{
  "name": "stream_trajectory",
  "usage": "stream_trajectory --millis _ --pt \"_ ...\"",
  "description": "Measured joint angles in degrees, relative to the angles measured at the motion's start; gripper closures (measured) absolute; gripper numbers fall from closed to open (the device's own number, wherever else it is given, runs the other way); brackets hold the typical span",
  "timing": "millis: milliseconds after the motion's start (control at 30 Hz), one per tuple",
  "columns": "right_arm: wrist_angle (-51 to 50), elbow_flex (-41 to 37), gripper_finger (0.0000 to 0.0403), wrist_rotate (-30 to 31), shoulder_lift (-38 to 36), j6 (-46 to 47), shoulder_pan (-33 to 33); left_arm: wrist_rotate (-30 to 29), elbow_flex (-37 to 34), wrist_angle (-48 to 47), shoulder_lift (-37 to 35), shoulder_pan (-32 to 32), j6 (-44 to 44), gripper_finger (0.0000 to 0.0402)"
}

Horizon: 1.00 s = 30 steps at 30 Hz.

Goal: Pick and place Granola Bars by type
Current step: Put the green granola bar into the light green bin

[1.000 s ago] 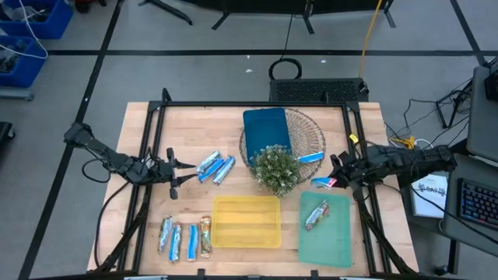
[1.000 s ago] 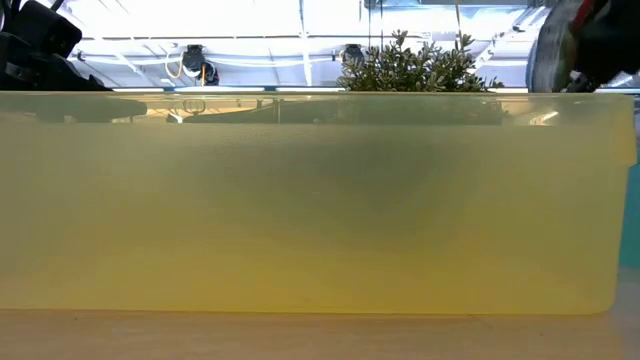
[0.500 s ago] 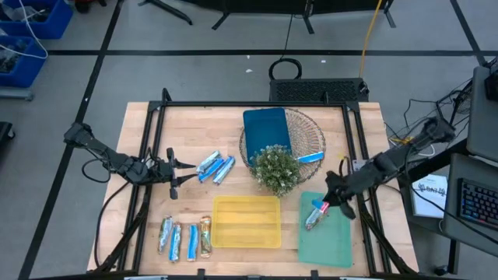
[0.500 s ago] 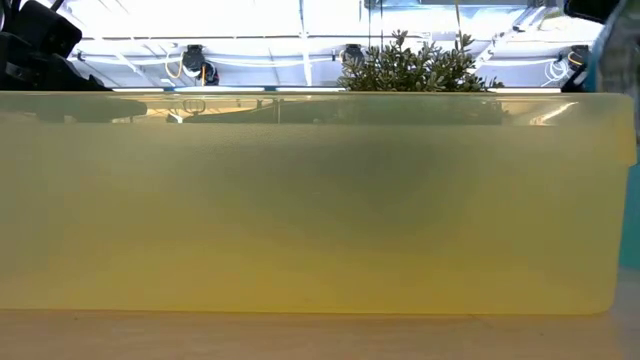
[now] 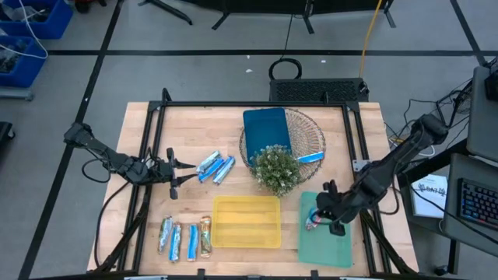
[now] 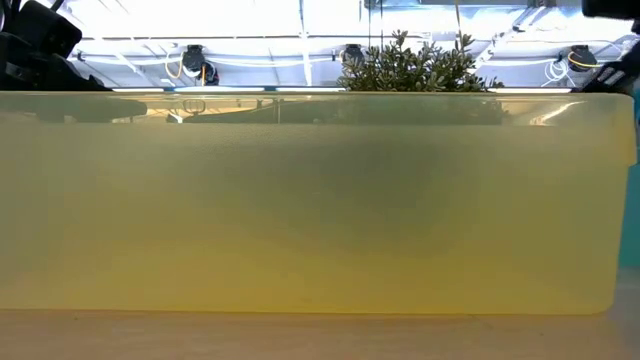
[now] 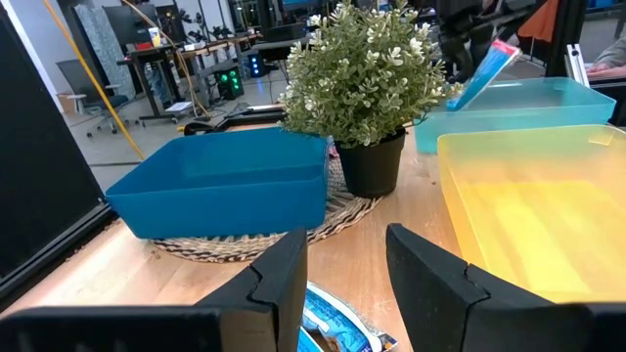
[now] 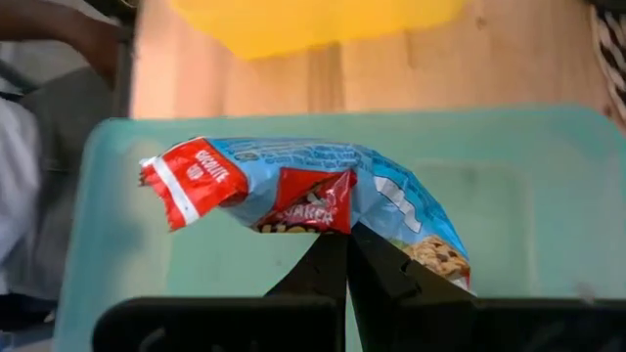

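Granola Bars are spread over the desk in the high view: three blue ones lie left of centre, four more are lined up at the lower left beside the yellow tray, and one blue bar rests in the wicker basket at upper centre, next to the blue tray and the potted plant. A red-and-blue bar is pinched by the closed fingers of the right gripper and is held over the green tray at the lower right, where another bar is partly hidden under the gripper. The left gripper is kept at the left of the frame, just beside the three blue bars, its fingers parted and holding nothing.
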Motion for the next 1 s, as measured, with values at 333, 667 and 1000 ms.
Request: stream_trajectory --millis 333,667,1000 --pt "-6.59 0.00 0.0403 1.67 0.25 4.92 0.00 0.00 0.01 0.01 0.02 0.01 0.01 0.0256" --pt "-11.44 -0.37 0.0403 1.19 0.25 10.38 0.00 0.00 0.01 0.00 -0.01 0.01 0.00 0.0256" --pt "-11.59 -0.37 0.0403 -0.04 0.25 13.01 0.00 0.00 -0.01 0.00 -0.01 0.01 0.00 0.0256"
